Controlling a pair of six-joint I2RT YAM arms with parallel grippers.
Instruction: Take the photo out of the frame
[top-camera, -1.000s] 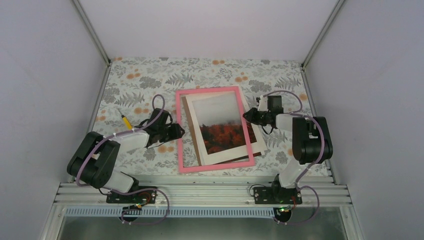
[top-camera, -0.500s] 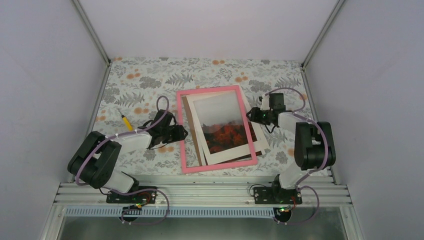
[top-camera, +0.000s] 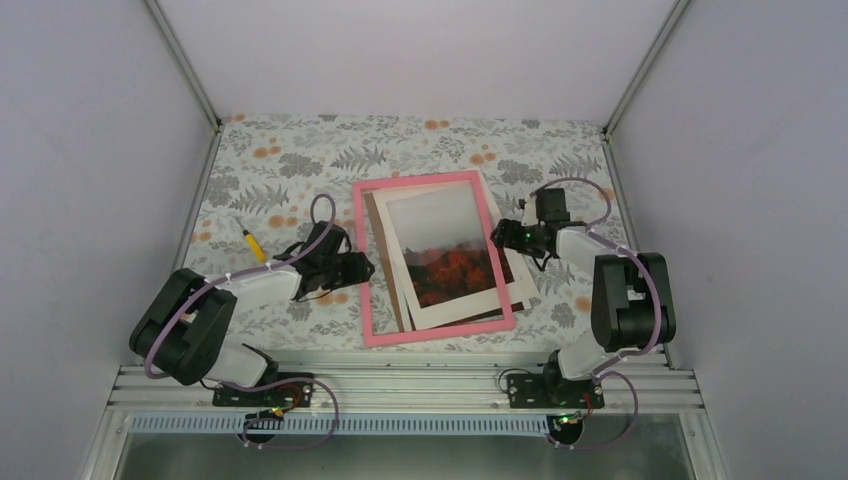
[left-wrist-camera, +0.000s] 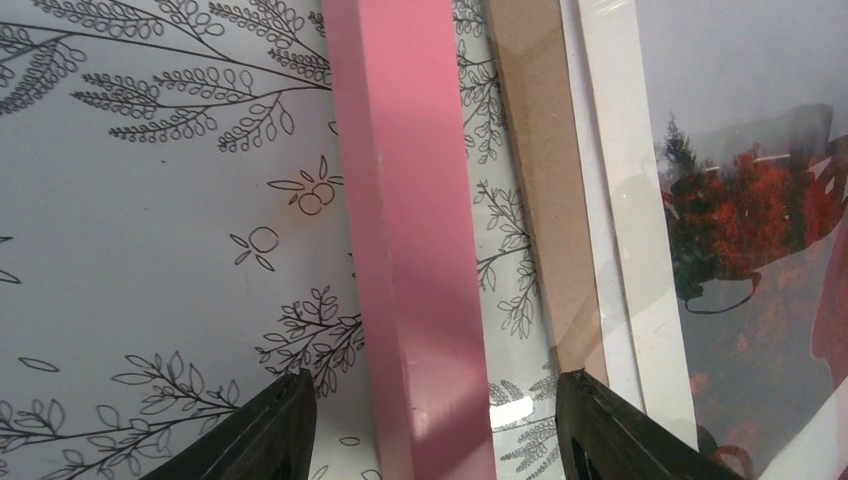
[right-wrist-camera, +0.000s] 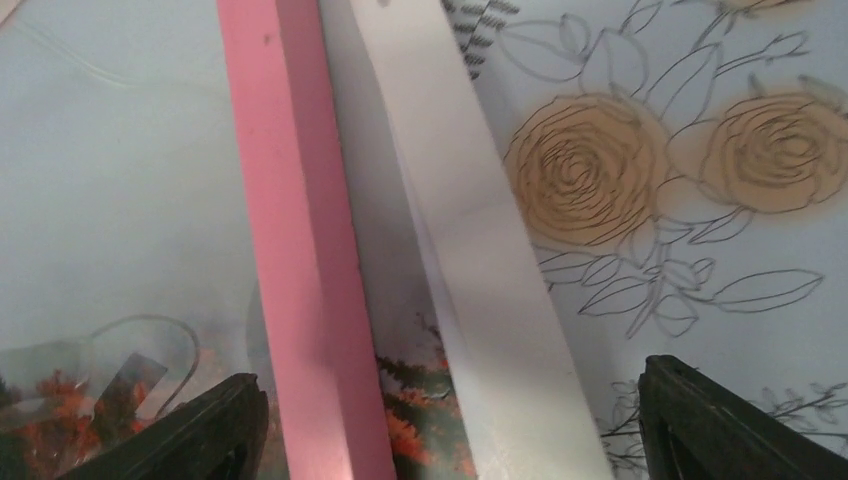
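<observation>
Both jaws stand open and empty, astride the side rails of the pink frame (top-camera: 361, 270). Extraction seems barely begun; next, pinch the photo (top-camera: 445, 250) by its edge alone, not the mat (top-camera: 522, 290).

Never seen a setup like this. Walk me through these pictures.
These are two robot arms, the left arm and the right arm, bolted side by side. The wide picture looks down from above and behind them. The two close-ups come from cameras on the wrists, so the dark tips at the bottom are each pincer's own fingers. On the floral cloth lies a pink frame, with the photo of red trees, a cream mat and a brown board stacked askew. A yellow screwdriver lies at left. The left pincer straddles the frame's left rail, the right pincer its right rail. Both are open and hold nothing.
</observation>
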